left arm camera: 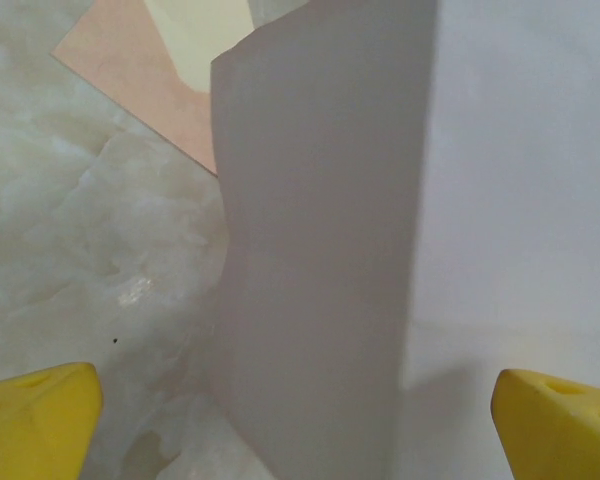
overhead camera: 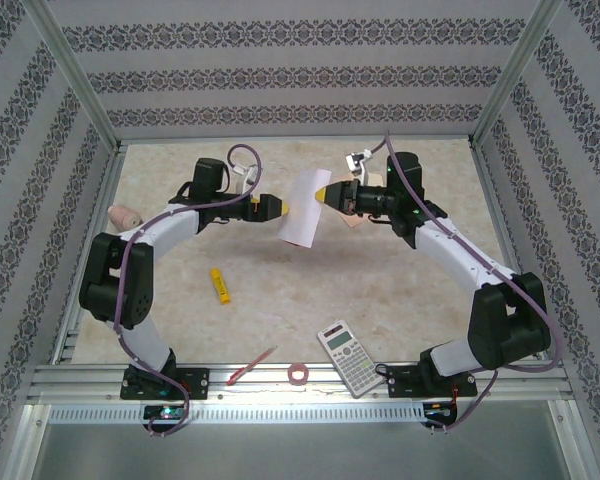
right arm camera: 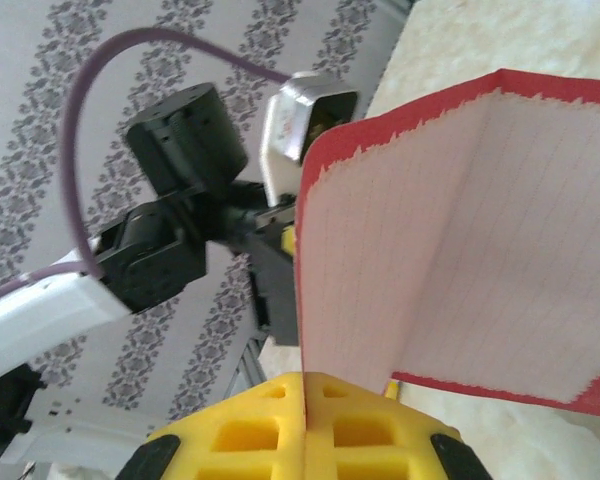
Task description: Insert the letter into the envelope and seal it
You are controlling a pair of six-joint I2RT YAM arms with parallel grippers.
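At the left middle of the top view a small pinkish roll (overhead camera: pixel 123 215) lies on the table (overhead camera: pixel 400 290). A yellow stick (overhead camera: pixel 220 285) lies a little lower and to the right, and both are well apart from the work. Next, in the upper middle of the frame, the left gripper (overhead camera: pixel 278 207) points to the right with its jaws fully apart and nothing between them. In its own camera the yellow fingertips (left arm camera: pixel 35 420) stand at the two lower corners, and the white back of the sheet hangs near in front of them. The letter (overhead camera: pixel 305 212) is in the air at the centre, between the two grippers, bent along a soft crease so that it is not flat. Just to its right, the right gripper (overhead camera: pixel 325 195) is closed on one edge of it. In the right wrist view the pink face with the red border rises from the seam of the closed fingers. The envelope (left arm camera: pixel 130 80) lies on the table beyond the sheet, at the upper left of the left wrist view, with its pale flap showing. I judge that the step is to get the free edge under control before insertion. To do it well, the left gripper should advance slowly and close on the free edge only, without pushing, because thin paper buckles easily. Then both arms should lower the sheet in line with the mouth of the envelope.
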